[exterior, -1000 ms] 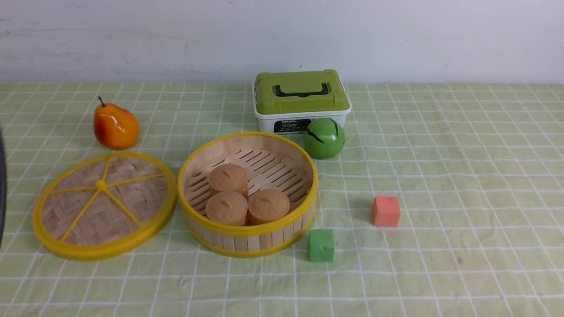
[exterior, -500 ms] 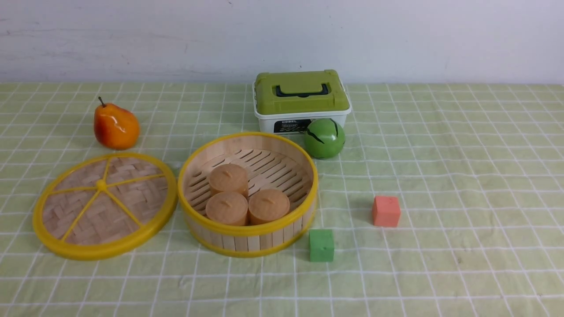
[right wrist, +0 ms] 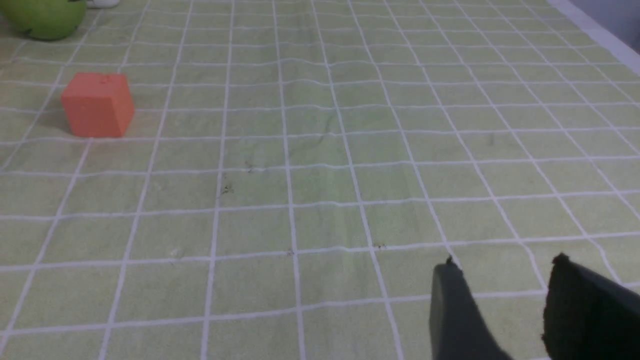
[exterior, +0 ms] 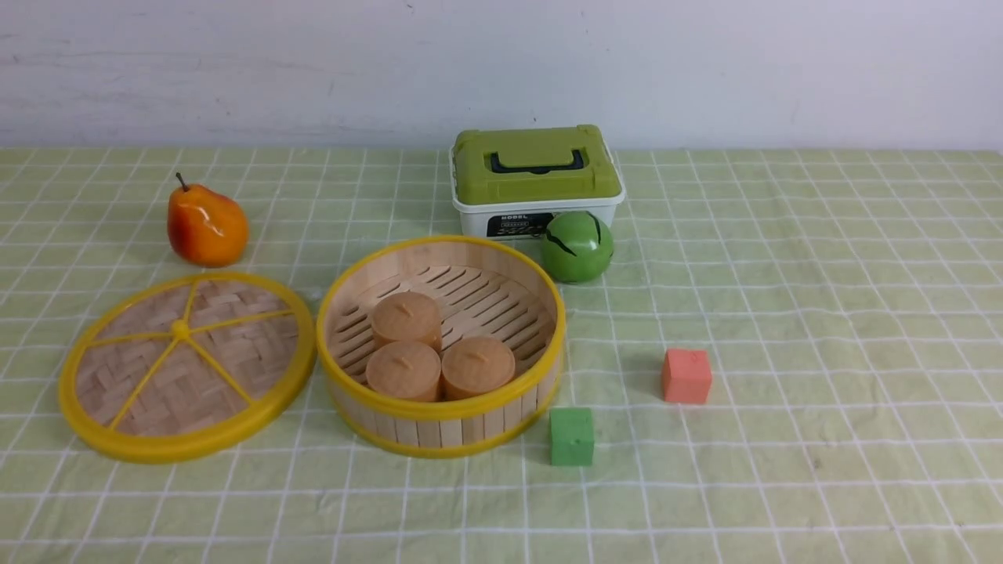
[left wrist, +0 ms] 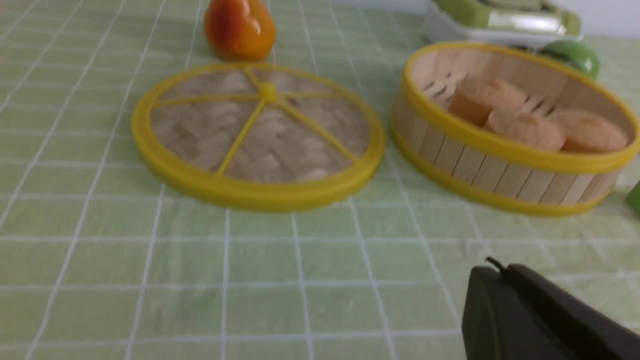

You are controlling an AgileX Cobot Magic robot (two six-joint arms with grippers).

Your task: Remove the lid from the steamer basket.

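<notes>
Lid (exterior: 188,366) is lying flat on the checked tablecloth (exterior: 823,313), off the steamer basket (exterior: 439,427) and directly at its left side. Being round, it is showing no long axis. Its woven face and its small central knob are facing upward, and its five yellow spokes are spreading from the knob to the rim. The rim is sitting just beside the basket's wall; I cannot tell if the two are touching.

The basket is standing upright and open, and it is holding three round tan cakes (exterior: 403,368) in its near half. A white box with a green top (exterior: 536,178) is standing behind the basket, and a green ball (exterior: 577,246) is resting behind it to the right, close against that box. A green cube (exterior: 571,436) is sitting just beside the basket's front right, and a red cube (exterior: 686,376) is sitting further to its right. A pear (exterior: 206,225) is standing behind and left of the basket, beyond the lid.

The left gripper (left wrist: 505,300) is showing only one dark finger in its wrist view, but it is shut. The right gripper (right wrist: 504,260) is hanging well right of the basket with a clear gap between its fingers, gripping nothing.
</notes>
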